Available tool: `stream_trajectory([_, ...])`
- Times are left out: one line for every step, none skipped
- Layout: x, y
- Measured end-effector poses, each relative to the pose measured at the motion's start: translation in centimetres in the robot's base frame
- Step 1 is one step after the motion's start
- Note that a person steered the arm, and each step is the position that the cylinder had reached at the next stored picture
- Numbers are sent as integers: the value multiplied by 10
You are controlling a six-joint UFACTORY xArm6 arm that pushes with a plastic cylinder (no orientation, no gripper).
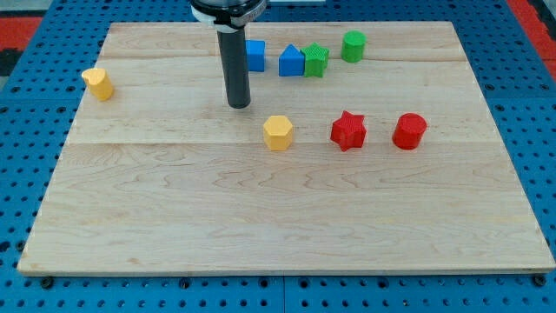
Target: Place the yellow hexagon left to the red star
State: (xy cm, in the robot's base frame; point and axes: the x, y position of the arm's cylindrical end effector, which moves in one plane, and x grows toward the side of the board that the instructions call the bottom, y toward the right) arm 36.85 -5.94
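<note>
The yellow hexagon [278,133] sits near the middle of the wooden board [261,217]. The red star [348,130] lies to its right, with a gap of about one block width between them. My tip [239,104] rests on the board up and to the left of the yellow hexagon, a short gap away and not touching it. The rod rises straight toward the view's top.
A red cylinder [409,131] lies right of the red star. Along the top stand a blue block [254,55] partly behind the rod, a blue house-shaped block [291,62], a green star [315,60] and a green cylinder [353,46]. A yellow block [98,83] sits at the left.
</note>
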Motion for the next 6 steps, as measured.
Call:
stream_trajectory([-7,-9])
stream_trajectory([-48,-55])
stream_trajectory([-83,-116])
stream_trajectory([-83,-207])
stream_trajectory([-50,-236])
stream_trajectory([-2,-186])
